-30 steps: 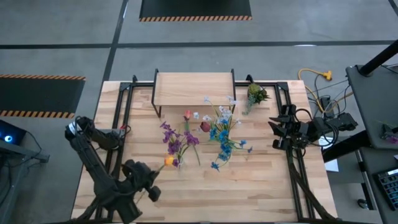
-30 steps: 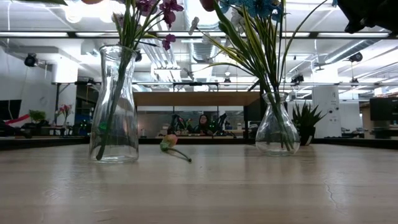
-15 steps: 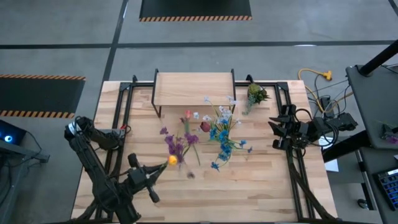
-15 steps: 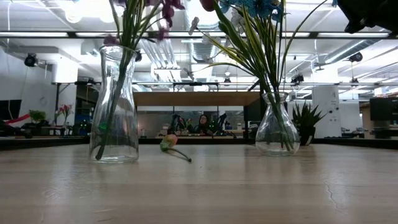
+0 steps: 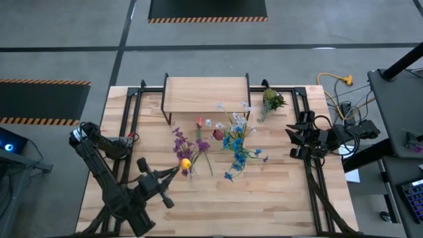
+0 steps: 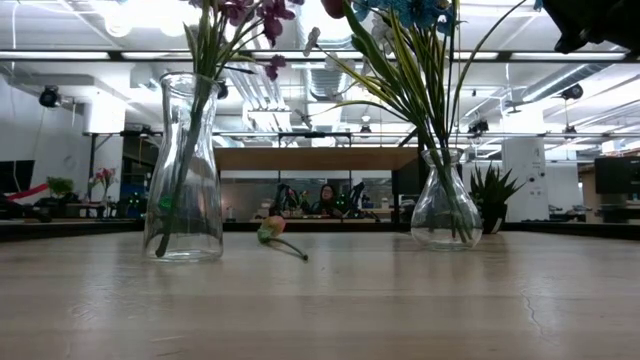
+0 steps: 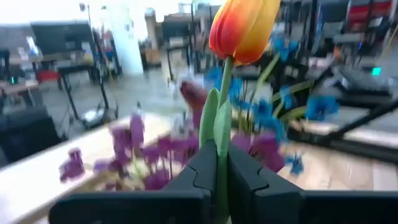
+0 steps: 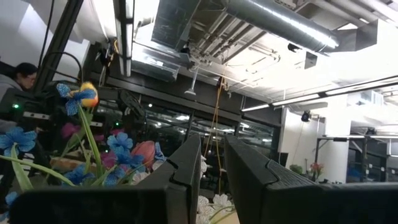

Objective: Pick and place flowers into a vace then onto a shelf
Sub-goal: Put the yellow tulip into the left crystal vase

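My left gripper (image 5: 173,174) is shut on an orange-yellow tulip (image 5: 186,163), above the table just near-left of the glass vase (image 6: 184,170) with purple flowers (image 5: 188,147). A second glass vase (image 6: 445,205) holds blue, white and red flowers (image 5: 236,142). A pink-red flower (image 6: 270,230) lies on the table between the vases. The light-wood shelf (image 5: 206,94) stands on black legs at the far middle. My right gripper (image 5: 291,142) waits at the table's right side, empty, with a narrow gap between its fingers (image 8: 180,174). My left gripper pinches the tulip's green stem (image 7: 221,158) between its two fingers (image 7: 202,171), below the two leaves. The fingers come from the table's near left, slanting toward the purple-flower vase. The bloom (image 7: 244,28) stands out beyond the fingertips, and the flower is lifted clear of the table.
A stubby yellow-green tuft (image 5: 271,100) stands at the far right beside the shelf. Black frame rails (image 5: 129,132) run along the table's left and right sides. Bare tabletop (image 5: 264,198) lies near the front edge. A person sits in the room beyond (image 6: 325,195).
My left gripper has carried the tulip toward the far edge and a little right, up to the purple-flower vase, staying shut on the stem. The purple blooms swayed and have settled again.
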You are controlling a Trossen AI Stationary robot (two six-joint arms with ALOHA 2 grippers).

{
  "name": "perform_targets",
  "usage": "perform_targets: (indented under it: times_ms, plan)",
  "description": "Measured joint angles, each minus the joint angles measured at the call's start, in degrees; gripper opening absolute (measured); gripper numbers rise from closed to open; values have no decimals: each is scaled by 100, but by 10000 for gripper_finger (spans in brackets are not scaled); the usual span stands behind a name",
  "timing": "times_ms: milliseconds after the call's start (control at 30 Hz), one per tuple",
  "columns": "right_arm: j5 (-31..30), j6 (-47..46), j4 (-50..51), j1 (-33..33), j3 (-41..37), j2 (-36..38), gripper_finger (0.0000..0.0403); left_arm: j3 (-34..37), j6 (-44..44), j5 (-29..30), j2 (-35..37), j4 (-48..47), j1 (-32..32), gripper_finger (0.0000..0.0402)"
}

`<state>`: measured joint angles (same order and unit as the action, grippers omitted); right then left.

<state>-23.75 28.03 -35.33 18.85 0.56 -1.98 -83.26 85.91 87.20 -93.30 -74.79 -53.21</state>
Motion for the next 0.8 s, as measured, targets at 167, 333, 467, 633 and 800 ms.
perform_targets:
  times_ms: [167, 333, 467, 633, 800]
  plan:
    - [0, -49, 0, 0, 0, 2, 63, -2, 236, -770, 28, 50, -11, 0]
    - [0, -286, -4, 0, -2, 2, 63, -196, 354, -2391, 212, 52, 12, 0]
    - [0, -273, -8, 0, 0, 2, 63, -508, -309, -3070, 338, 344, -16, 0]
    - [2, -262, -45, 0, -2, 2, 63, -571, -2289, -3450, 553, 1938, 49, 0]
    - [26, -262, -90, 0, -2, 2, 63, -560, -3314, -4043, 581, 2778, 238, 0]
